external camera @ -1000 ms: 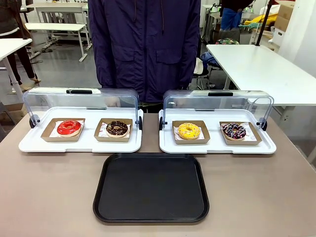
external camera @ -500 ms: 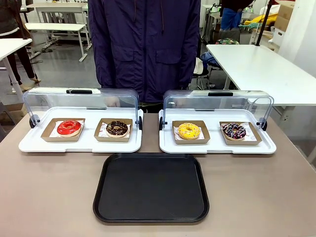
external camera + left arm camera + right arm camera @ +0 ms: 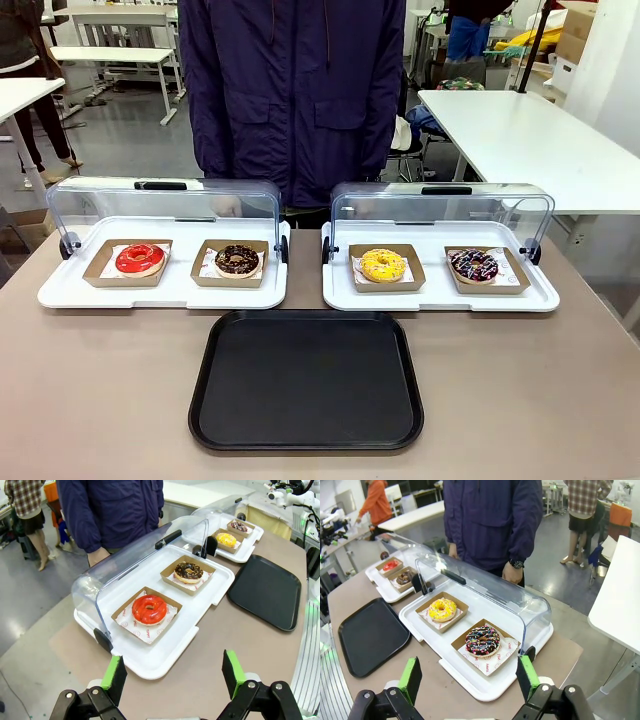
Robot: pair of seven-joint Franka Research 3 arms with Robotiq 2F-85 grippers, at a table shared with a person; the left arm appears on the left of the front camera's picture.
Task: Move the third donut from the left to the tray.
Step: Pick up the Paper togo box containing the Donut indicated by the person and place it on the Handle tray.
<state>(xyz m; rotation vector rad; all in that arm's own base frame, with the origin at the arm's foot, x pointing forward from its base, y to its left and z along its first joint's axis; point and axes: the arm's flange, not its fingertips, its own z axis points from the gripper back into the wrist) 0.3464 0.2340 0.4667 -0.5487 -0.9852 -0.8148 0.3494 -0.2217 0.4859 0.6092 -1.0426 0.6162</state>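
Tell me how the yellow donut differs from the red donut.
Glaze: the yellow donut is bright yellow with small sprinkles; the red donut is plain glossy red. Place: the yellow donut sits in the right white tray, the red donut in the left white tray. Both are rings, each in a brown cardboard holder on white paper.

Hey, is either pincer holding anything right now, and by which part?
Nothing is held. The left pincer and right pincer are open and empty; the yellow donut lies untouched.
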